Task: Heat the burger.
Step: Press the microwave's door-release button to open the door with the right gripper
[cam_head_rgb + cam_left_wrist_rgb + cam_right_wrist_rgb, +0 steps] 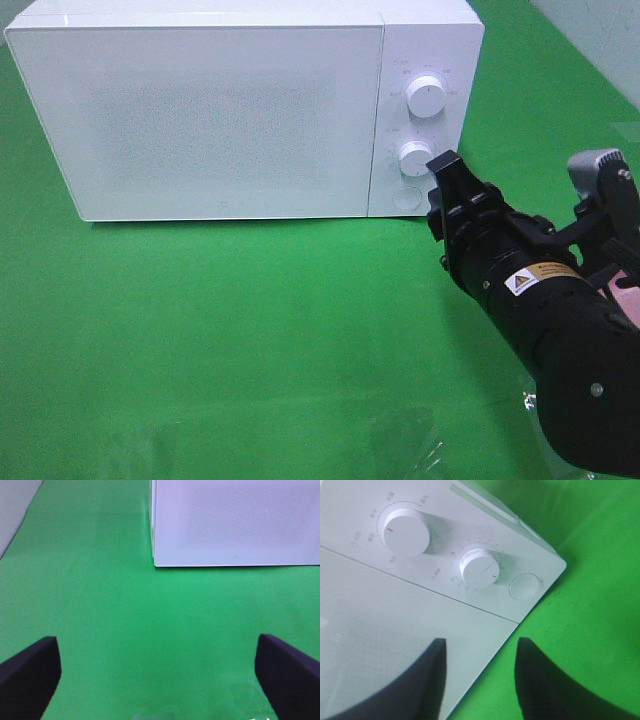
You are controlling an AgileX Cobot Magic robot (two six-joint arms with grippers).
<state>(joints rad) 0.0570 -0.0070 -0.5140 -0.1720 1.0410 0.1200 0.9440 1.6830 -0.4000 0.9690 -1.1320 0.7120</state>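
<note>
The burger is out of view. A white microwave [200, 110] stands at the back of the green table with its door shut. My right gripper [438, 192] hovers just in front of the control panel, close to the lower knob [415, 157] and the round button [405, 197]. In the right wrist view the right gripper [481, 645] has its fingers apart with nothing between them, below the lower knob [479, 569] and the button [524, 586]. The left gripper [156, 645] is wide open over bare green cloth, well short of the microwave [235, 520].
An upper knob [427, 96] sits above the lower one on the panel. A crinkled clear plastic sheet [410, 450] lies at the table's near edge. Green cloth [250, 330] stretches in front of the microwave.
</note>
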